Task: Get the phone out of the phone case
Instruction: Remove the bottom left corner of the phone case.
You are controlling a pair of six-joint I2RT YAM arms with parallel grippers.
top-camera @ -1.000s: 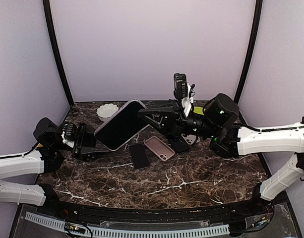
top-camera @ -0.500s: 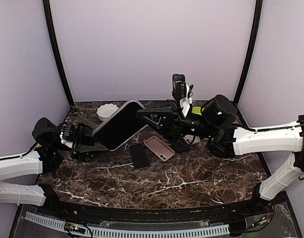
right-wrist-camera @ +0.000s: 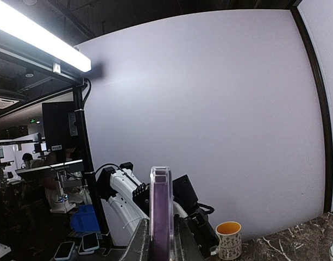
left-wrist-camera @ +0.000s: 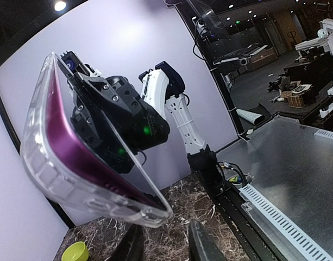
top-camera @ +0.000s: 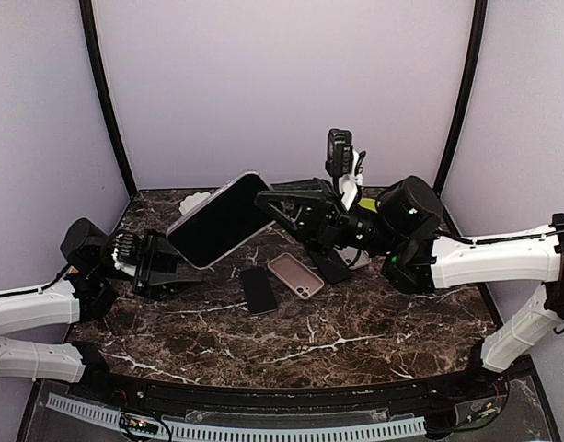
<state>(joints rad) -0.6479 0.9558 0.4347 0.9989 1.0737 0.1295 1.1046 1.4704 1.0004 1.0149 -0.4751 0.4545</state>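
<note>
A purple phone in a clear phone case hangs tilted in the air over the table's left half. My right gripper is shut on its upper right end. In the right wrist view the cased phone stands edge-on, pinched between the fingers. My left gripper sits low on the left, just under the phone's lower corner. In the left wrist view its fingers stand apart with bare marble between them. The case's corner hovers above them, untouched.
On the marble table lie a black phone, a pink case and another dark phone. A white bowl is half hidden behind the held phone. A mug stands near the left wall and a yellow-green cup near the back wall.
The right gripper has raised the cased phone up and slightly left, and its lower corner has lifted clear of the left gripper. The left fingers narrowed a little.
</note>
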